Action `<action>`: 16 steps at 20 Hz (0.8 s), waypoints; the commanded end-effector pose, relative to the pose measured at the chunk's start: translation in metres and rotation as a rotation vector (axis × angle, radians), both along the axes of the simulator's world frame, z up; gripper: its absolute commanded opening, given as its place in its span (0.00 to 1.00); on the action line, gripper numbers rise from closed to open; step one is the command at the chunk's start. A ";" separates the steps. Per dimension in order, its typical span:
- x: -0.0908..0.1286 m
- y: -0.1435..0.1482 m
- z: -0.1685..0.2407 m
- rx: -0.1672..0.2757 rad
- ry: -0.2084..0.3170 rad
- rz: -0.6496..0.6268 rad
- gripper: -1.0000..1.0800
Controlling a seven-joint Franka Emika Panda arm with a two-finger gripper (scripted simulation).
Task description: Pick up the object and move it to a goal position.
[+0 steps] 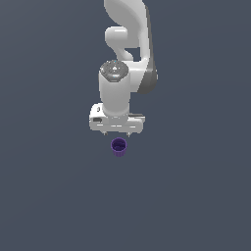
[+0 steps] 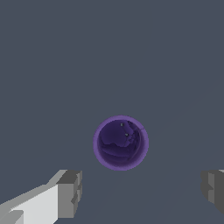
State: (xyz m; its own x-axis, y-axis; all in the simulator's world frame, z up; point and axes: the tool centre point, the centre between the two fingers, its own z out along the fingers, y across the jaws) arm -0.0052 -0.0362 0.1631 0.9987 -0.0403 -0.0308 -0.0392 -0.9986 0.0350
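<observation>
Nothing to read from where I am: no lettering, labels, brand marks, numbers or signs anywhere in either view that I can make out.

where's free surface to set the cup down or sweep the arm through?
Nearly everywhere. The purple cup is the only item on the grey surface; the ground is bare to the exterior view's left and right of it and in front toward the camera. The one crowded spot is at the cup itself, where the open gripper hangs close, fingers spread wider than the cup.
</observation>
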 end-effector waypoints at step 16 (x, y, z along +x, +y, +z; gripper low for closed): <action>0.003 0.007 0.003 0.022 0.002 -0.014 0.62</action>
